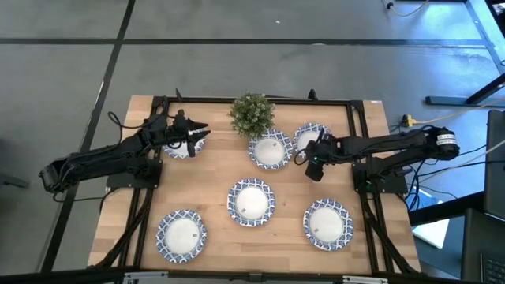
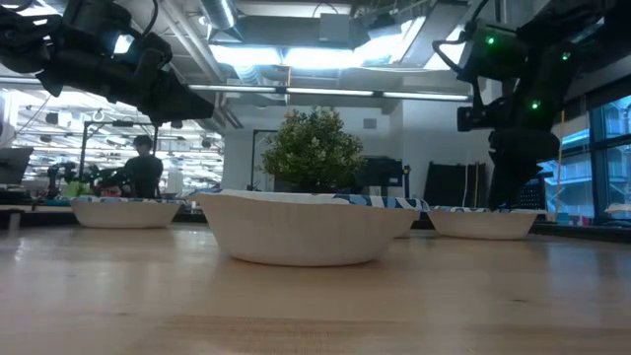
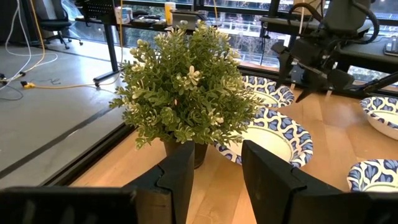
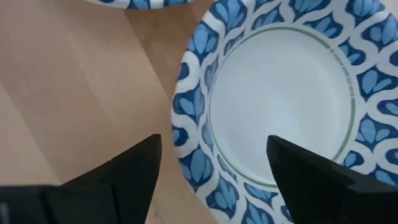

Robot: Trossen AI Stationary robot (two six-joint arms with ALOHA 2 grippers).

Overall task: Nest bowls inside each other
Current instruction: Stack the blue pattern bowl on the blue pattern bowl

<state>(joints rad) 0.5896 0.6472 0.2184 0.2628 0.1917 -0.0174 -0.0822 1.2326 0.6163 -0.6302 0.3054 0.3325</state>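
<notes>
Six alike bowls, white inside with blue-and-white rims, stand on their bases on the wooden table (image 1: 213, 177): far left (image 1: 184, 145), far middle (image 1: 270, 151), far right (image 1: 309, 137), centre (image 1: 251, 202), near left (image 1: 181, 234), near right (image 1: 327, 223). My left gripper (image 1: 202, 132) is open and empty above the far-left bowl's right rim, facing the plant (image 3: 186, 93). My right gripper (image 1: 306, 155) is open and empty, pointing down over the far-right bowl (image 4: 283, 106). Its fingers stand above that bowl's rim without touching it.
A small green potted plant (image 1: 252, 113) stands at the table's far edge between the far-left and far-middle bowls. A dark frame rail (image 1: 252, 100) runs round the table. A person (image 2: 143, 170) shows far off in the room behind.
</notes>
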